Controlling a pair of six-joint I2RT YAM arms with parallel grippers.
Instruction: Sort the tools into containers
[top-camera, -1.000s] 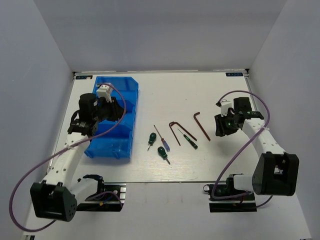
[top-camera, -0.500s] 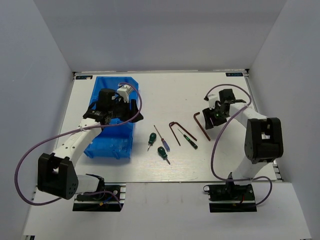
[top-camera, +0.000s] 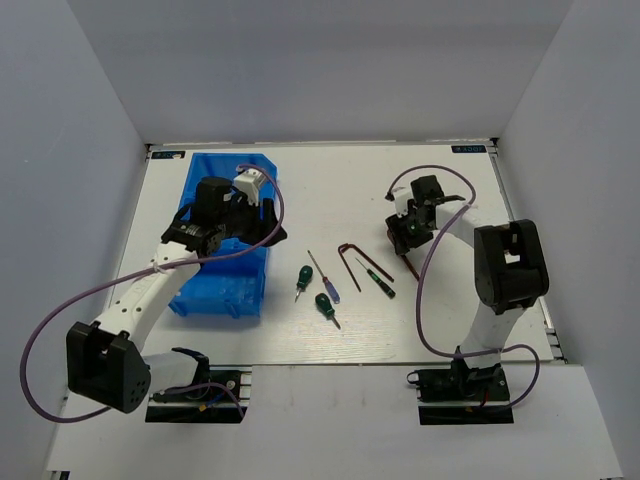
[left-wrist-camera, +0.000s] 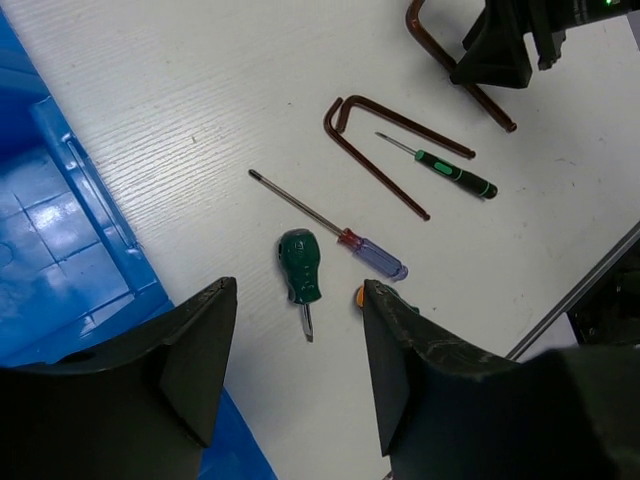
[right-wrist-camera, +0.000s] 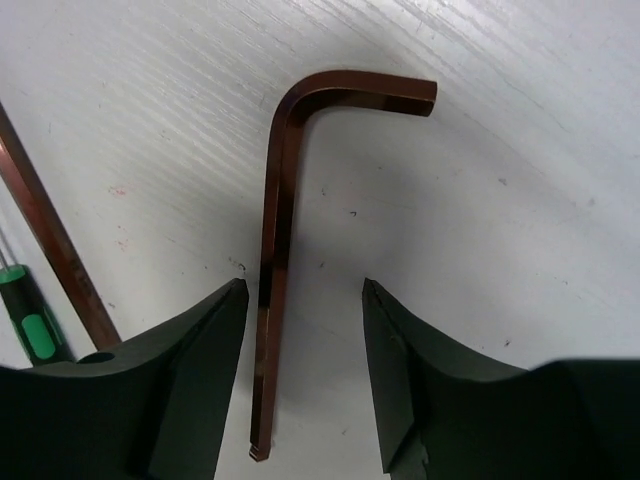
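Note:
The blue bin (top-camera: 225, 285) stands at the left and also shows in the left wrist view (left-wrist-camera: 60, 250). My left gripper (top-camera: 263, 226) is open and empty above the bin's right edge (left-wrist-camera: 297, 335). On the table lie a stubby green screwdriver (left-wrist-camera: 299, 278), the blue-handled screwdriver (left-wrist-camera: 375, 254), the black-green screwdriver (left-wrist-camera: 455, 175) and a bent hex key (left-wrist-camera: 385, 150). The second stubby screwdriver (top-camera: 325, 305) is partly hidden behind my left gripper's right finger. My right gripper (top-camera: 405, 235) is open, low over the other hex key (right-wrist-camera: 275, 250), whose long arm lies between the fingers (right-wrist-camera: 303, 300).
Purple cables loop from both arms. White walls enclose the table on three sides. In the right wrist view the first hex key (right-wrist-camera: 50, 250) and the black-green screwdriver (right-wrist-camera: 30, 325) lie just left of my right gripper.
My right gripper moved left and down over the right hex key. My left gripper swung from over the bin to its right edge.

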